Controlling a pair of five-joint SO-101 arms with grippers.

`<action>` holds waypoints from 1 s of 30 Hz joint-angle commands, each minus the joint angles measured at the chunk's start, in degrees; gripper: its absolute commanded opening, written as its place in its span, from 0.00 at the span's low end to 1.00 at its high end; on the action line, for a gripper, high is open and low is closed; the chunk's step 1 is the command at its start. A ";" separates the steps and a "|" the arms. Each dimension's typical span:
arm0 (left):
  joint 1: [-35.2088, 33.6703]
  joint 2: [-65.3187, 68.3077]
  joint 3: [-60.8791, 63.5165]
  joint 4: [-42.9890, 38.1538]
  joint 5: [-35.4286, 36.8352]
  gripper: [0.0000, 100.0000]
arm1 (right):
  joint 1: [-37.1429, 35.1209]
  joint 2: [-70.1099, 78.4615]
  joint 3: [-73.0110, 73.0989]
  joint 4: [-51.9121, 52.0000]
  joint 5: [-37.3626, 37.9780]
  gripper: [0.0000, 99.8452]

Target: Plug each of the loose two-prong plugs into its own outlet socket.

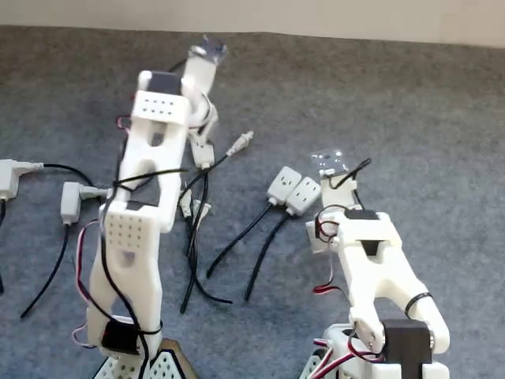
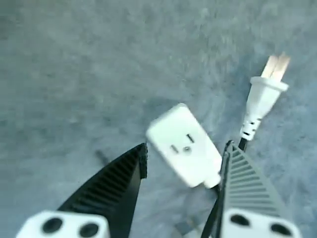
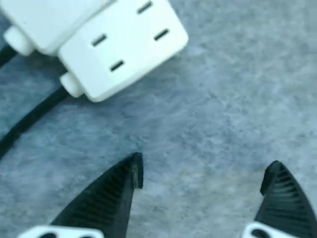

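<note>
The left pincer (image 2: 186,148) is hanging low over the grey table (image 1: 410,103) with its fingers spread. A white outlet socket (image 2: 190,158) is sitting between the tips, its slots showing with nothing in them; whether the fingers are touching it cannot be told. Just beyond that socket a loose two-prong plug (image 2: 262,96) is lying on the table with its prongs pointing away from the pincer, so this pairing is not yet made. The right pincer (image 3: 204,162) is down at the table with its fingers wide apart and gripping nothing, near a pair of sockets (image 3: 124,47) that are lying side by side and touching, both showing bare slots. Toward the table's left edge a white block (image 1: 71,201) and a second white block (image 1: 8,178) are lying with cord ends at them. Plugs may be seated there, though the detail is too small to confirm. Judged from this, the job is at most partly done. Three sockets are waiting empty, and at least one plug is waiting to be picked up, turned and pushed in.
</note>
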 commanded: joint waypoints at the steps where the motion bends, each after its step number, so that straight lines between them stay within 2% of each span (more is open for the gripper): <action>1: 4.97 1.45 -3.03 0.35 0.88 0.25 | 2.33 -3.03 -3.47 -0.57 -0.44 0.36; 4: 8.48 1.45 -6.99 4.84 -1.58 0.25 | 4.62 -3.03 -4.88 -0.57 -3.43 0.35; 7: 8.84 2.24 -9.45 5.63 -1.49 0.25 | 7.34 -3.03 -5.41 -0.57 -5.98 0.35; 19: -4.79 12.97 -16.13 6.07 -1.41 0.25 | 5.93 -3.03 -5.41 -0.57 -6.07 0.35; 30: -9.98 14.46 -19.65 10.64 -1.76 0.25 | 5.85 -2.95 -5.32 -0.75 -6.07 0.35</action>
